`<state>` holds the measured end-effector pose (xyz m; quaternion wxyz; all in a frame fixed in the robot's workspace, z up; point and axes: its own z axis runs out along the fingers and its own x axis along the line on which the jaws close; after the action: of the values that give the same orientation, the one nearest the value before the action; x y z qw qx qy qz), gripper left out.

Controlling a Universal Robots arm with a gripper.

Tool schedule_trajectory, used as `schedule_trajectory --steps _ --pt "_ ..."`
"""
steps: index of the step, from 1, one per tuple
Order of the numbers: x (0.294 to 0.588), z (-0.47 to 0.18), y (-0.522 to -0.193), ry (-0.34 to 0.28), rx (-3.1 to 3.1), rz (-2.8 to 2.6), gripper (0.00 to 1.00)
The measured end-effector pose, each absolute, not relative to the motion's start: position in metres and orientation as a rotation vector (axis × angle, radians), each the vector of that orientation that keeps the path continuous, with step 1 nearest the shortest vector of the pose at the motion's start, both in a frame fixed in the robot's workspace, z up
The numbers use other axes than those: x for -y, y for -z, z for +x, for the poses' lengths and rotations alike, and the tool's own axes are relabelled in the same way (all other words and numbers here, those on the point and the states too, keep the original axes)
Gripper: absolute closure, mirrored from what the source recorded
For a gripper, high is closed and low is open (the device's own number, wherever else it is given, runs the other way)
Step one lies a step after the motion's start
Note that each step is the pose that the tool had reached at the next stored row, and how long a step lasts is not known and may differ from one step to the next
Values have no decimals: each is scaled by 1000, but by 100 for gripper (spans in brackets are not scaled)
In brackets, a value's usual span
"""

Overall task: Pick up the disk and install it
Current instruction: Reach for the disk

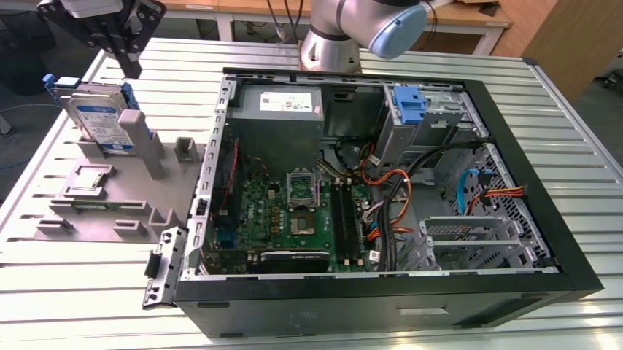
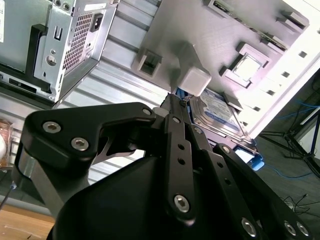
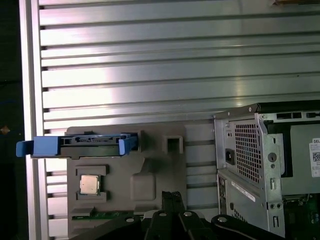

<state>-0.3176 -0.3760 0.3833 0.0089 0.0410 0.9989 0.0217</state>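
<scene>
The disk point(image 1: 102, 117) stands on edge in a slot of the grey fixture point(image 1: 93, 219) on the worktop point(image 1: 58, 292). In the exterior view the jaws hang at its 12 o'clock, clenched on nothing and clear of it. The open computer case point(image 1: 341, 306) lies at its 3 o'clock.

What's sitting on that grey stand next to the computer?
The disk stands on edge in a slot of the stand. A small square chip lies flat in a recess nearby. A grey post covers part of the disk's lower edge, so how it seats cannot be seen.
</scene>
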Motion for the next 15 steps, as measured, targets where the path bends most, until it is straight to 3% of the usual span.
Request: schedule_trajectory --steps 15 --pt "376 -325 -383 -68 -3120 128 90"
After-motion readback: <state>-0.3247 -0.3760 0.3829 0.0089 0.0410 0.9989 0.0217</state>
